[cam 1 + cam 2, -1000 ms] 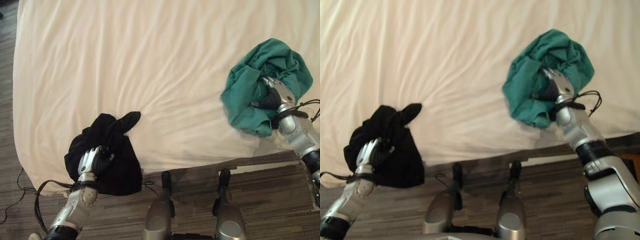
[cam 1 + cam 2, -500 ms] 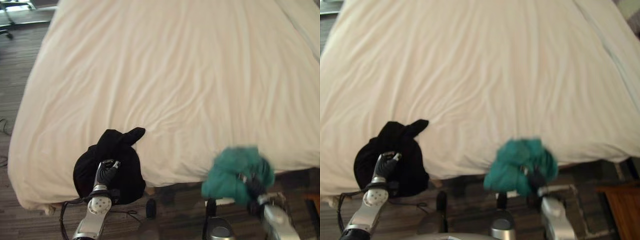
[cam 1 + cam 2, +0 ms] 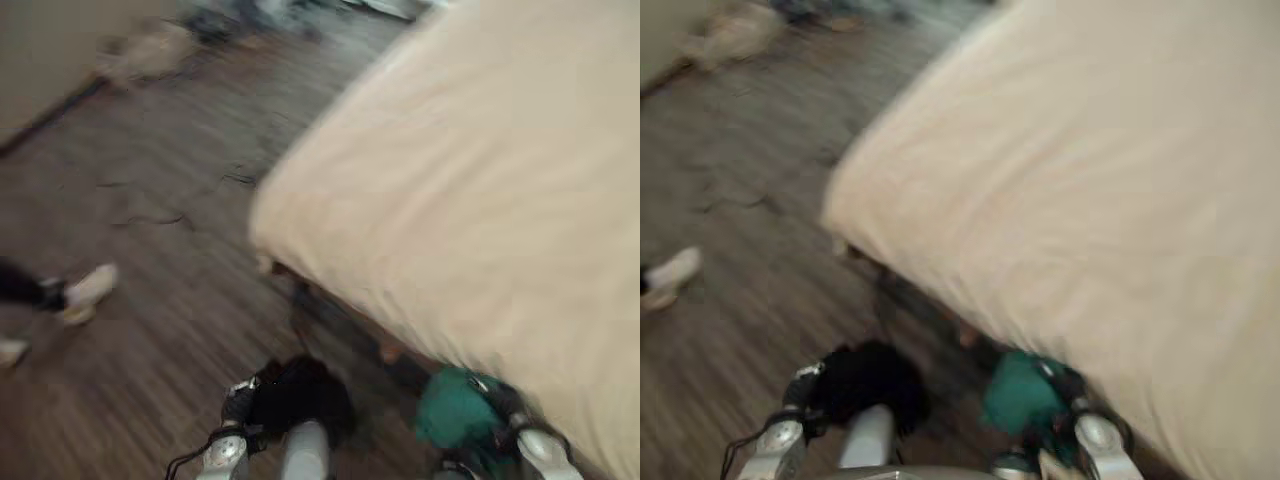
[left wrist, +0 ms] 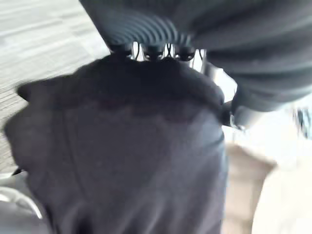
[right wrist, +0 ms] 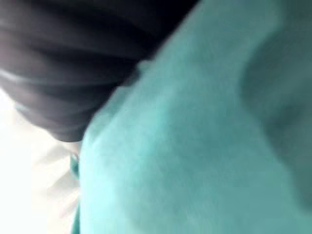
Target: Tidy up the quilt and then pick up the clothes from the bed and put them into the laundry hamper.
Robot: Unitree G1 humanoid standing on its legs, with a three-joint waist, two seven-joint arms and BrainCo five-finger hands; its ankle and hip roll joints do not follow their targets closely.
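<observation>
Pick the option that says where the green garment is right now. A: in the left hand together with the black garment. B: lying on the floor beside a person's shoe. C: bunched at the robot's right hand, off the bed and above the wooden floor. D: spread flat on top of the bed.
C: the green garment hangs bunched at the right hand, below the bed edge over the floor; the left hand carries the black garment.

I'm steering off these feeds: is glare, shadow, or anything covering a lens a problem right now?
Left wrist view: the black garment, gripped by the left robot hand, covers most of the frame, with a washed-out bright patch beside it. Right wrist view: the green garment lies right over the lens. Eye views: even light, no glare on the bed.
</observation>
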